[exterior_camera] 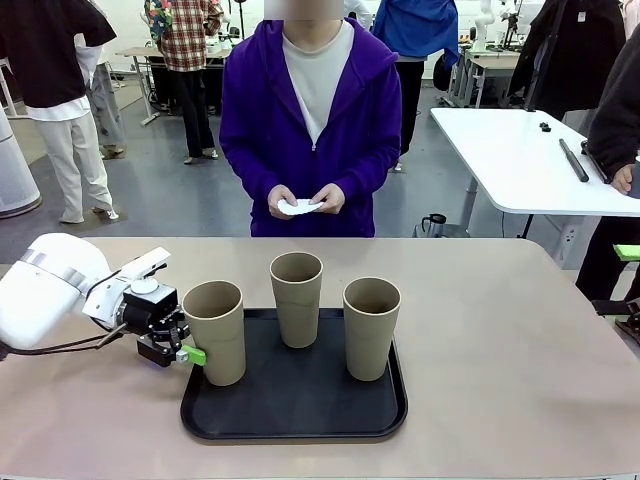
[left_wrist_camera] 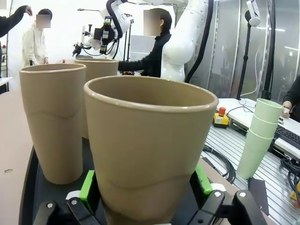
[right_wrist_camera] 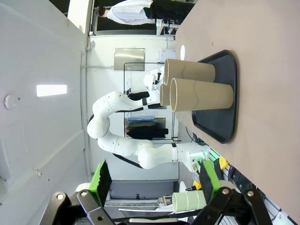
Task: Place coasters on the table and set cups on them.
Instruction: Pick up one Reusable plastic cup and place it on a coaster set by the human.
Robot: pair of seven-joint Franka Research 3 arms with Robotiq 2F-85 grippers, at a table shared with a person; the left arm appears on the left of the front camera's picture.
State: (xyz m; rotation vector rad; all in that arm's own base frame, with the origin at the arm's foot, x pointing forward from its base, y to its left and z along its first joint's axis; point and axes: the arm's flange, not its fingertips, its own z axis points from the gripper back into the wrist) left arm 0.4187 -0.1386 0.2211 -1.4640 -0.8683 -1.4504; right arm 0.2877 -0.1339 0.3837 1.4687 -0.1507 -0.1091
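Three greyish-tan cups stand on a black tray [exterior_camera: 300,425] on the beige table [exterior_camera: 500,380]: left cup [exterior_camera: 215,332], middle cup [exterior_camera: 297,298], right cup [exterior_camera: 371,327]. My left gripper [exterior_camera: 185,352] is at the left cup's base, low by the tray's left edge. In the left wrist view that cup [left_wrist_camera: 150,145] sits between the green pads [left_wrist_camera: 87,185], which stand wide at its sides; the gripper looks open. The person at the far side holds white coasters [exterior_camera: 300,207] in both hands. My right gripper [right_wrist_camera: 154,180] is open and empty, far from the cups [right_wrist_camera: 201,93].
A white-topped table [exterior_camera: 530,160] stands at the back right with a person's arm at its edge. Bare beige tabletop lies right of the tray and along the far side. Stacked pale green cups [left_wrist_camera: 258,140] stand on a bench beyond the table.
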